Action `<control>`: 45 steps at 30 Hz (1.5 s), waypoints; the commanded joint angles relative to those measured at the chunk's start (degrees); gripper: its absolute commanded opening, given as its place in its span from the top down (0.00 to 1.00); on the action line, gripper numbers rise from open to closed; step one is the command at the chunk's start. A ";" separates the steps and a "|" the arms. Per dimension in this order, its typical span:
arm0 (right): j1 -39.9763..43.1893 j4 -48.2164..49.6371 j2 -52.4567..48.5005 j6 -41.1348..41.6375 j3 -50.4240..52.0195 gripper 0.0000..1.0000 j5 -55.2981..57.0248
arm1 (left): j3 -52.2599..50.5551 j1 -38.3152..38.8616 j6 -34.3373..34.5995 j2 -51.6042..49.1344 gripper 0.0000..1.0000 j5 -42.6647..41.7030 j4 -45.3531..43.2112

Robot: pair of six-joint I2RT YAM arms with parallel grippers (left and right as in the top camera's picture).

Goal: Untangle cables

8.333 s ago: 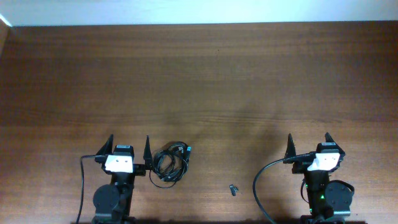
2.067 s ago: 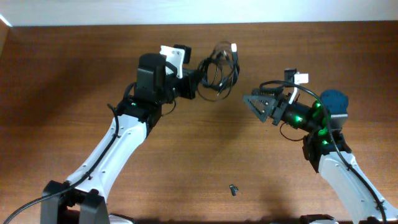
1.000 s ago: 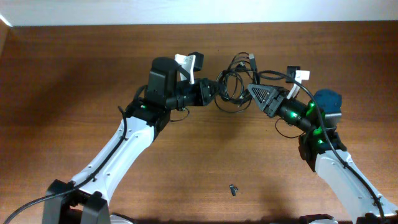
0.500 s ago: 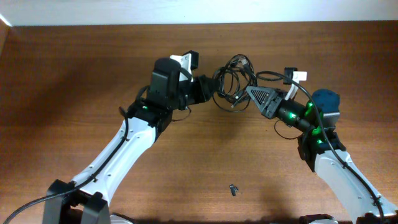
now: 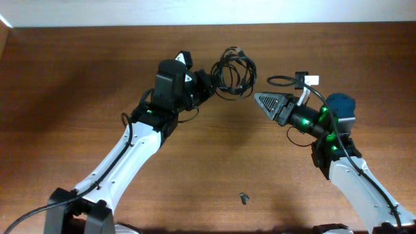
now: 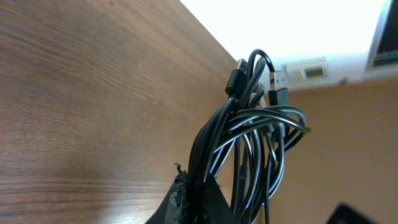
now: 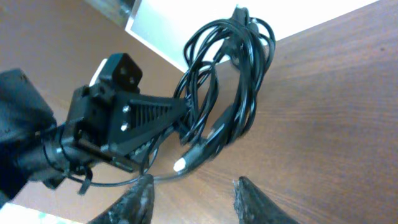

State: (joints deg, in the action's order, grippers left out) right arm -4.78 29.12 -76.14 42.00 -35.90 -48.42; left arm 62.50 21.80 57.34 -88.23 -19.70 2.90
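Under me runs a broad reddish-brown table of wood-grain board (image 5: 78, 78), its grain running from side to side. Along its far edge stands a plain white wall (image 5: 195, 12), lit so brightly that it is almost washed out. At the table's far left corner there is a thin sliver of pale light.

From my left wrist, the tabletop slopes away toward that same white glare, and a dim, soft-edged shadow patch (image 6: 81, 171) darkens the near wood. Beyond the edge lies a flat tan surface (image 6: 348, 143); wall or floor, I cannot tell. On the white wall sits a small cream-coloured rectangular fitting (image 6: 306, 68), too blurred to name.
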 commanded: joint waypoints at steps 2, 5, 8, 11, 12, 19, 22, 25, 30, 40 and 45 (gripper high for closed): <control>-0.20 0.13 -0.22 -2.95 -0.76 0.51 5.64 | 0.44 0.22 -9.31 1.14 1.00 -7.80 -0.33; -0.20 -0.74 -0.22 -5.84 -0.74 0.52 8.20 | 0.46 0.22 -9.73 1.14 1.00 -9.11 -0.31; -0.20 -3.48 -0.22 -6.49 -0.76 0.59 10.78 | 0.44 0.22 -9.68 1.14 1.00 -9.49 -0.31; -0.20 -3.41 -0.22 -7.30 -0.76 0.61 11.02 | 0.44 0.24 -9.70 1.14 1.00 -10.10 -0.28; -0.20 -3.41 -0.22 -7.30 -0.74 0.63 10.99 | 0.44 0.24 -9.70 1.14 1.00 -10.10 -0.26; -0.22 -3.21 -0.22 -7.28 -0.76 0.75 9.18 | 0.44 0.72 -9.68 1.14 1.00 -10.10 0.15; -0.42 -3.19 -0.22 -7.30 -0.76 0.85 7.96 | 0.44 0.72 -9.68 1.14 1.00 -10.08 0.17; -1.81 -3.19 -0.22 -7.28 -0.76 0.92 7.93 | 0.44 0.72 -9.68 1.14 1.00 -10.08 0.17; -2.38 -3.02 -0.22 -7.28 -0.76 0.96 5.35 | 0.44 0.70 -9.16 1.14 1.00 -6.21 0.44; -2.40 -3.26 -0.22 -7.34 -0.76 0.96 -0.74 | 0.44 0.72 7.98 1.14 1.00 5.88 0.83; -2.38 -3.72 -0.22 -7.32 -0.76 0.96 -1.07 | 0.44 0.55 7.98 1.14 1.00 11.10 2.54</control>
State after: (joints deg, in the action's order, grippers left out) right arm -6.48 25.69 -76.18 35.33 -35.90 -47.97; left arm 62.50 22.55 64.42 -88.23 -14.57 4.10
